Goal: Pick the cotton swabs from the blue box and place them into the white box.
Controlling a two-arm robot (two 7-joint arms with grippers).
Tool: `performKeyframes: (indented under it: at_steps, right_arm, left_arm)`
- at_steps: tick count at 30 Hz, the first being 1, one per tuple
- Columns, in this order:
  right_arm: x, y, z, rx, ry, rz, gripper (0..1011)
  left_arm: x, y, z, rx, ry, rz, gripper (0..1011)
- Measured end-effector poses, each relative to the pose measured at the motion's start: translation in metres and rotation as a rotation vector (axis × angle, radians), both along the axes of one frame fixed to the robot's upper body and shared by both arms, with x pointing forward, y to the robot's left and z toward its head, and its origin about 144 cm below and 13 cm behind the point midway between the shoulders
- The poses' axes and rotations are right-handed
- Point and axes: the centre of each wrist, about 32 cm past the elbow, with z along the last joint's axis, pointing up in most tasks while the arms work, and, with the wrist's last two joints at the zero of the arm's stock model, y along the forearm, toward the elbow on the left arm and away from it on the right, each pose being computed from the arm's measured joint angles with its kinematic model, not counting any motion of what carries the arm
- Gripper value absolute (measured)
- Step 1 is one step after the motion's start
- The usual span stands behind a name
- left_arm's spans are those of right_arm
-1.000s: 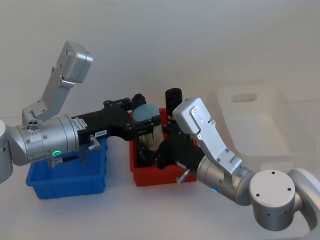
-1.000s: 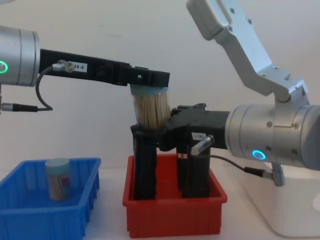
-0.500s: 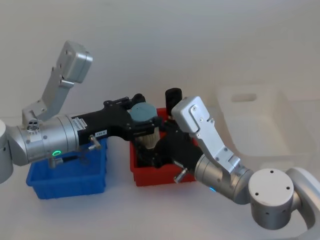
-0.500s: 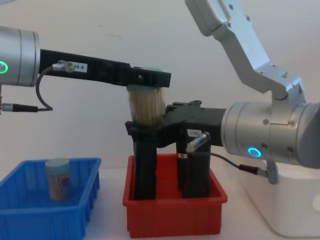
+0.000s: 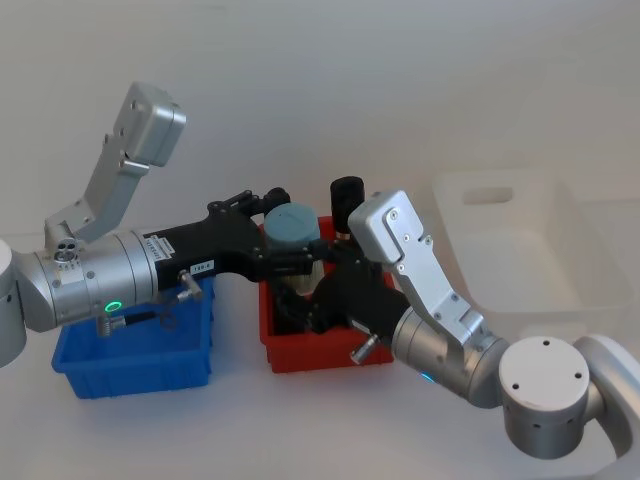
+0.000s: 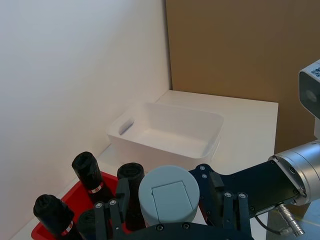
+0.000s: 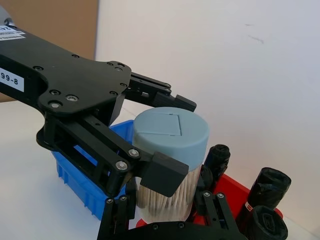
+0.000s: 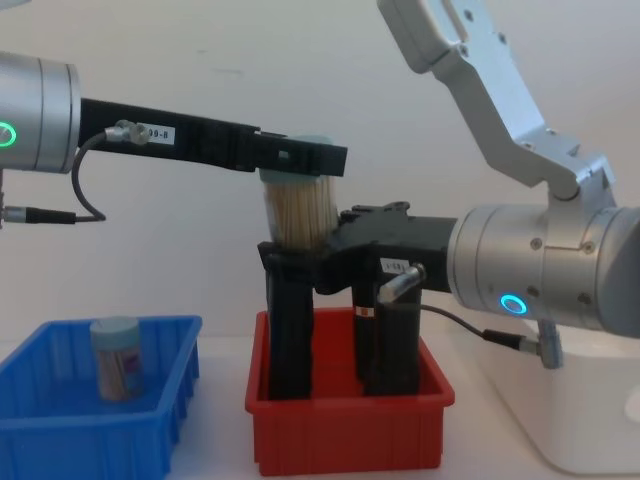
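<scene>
On my screens the worktop (image 5: 300,430) carries three containers in a row. The white box (image 6: 160,152), the biggest, sits just to the right of the red bin (image 8: 350,440). The blue box (image 8: 100,440) sits just to the bin's left. Tall black rolls (image 6: 87,172) stand upright inside the red bin. My left pincer (image 8: 305,160) reaches in from the bin's left side and is open around the lid end of a jar of cotton swabs (image 8: 298,210), which is held upright in the air above the red bin, higher than the tops of the rolls. My right pincer (image 8: 292,255) comes in from the bin's right side and sits at the base of that same jar - it is gripping the jar. A second jar (image 8: 115,357) stands upright inside the blue box, left of the red bin.
</scene>
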Motion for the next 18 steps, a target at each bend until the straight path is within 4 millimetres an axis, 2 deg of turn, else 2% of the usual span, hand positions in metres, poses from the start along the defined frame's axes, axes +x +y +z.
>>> performKeyframes:
  at_steps: [18]
  right_arm:
    - [-0.0019, -0.0030, -0.0001, 0.011, 0.009, -0.096, 646]
  left_arm:
    - [0.0000, 0.0000, 0.0000, 0.000, 0.000, 0.000, 1004]
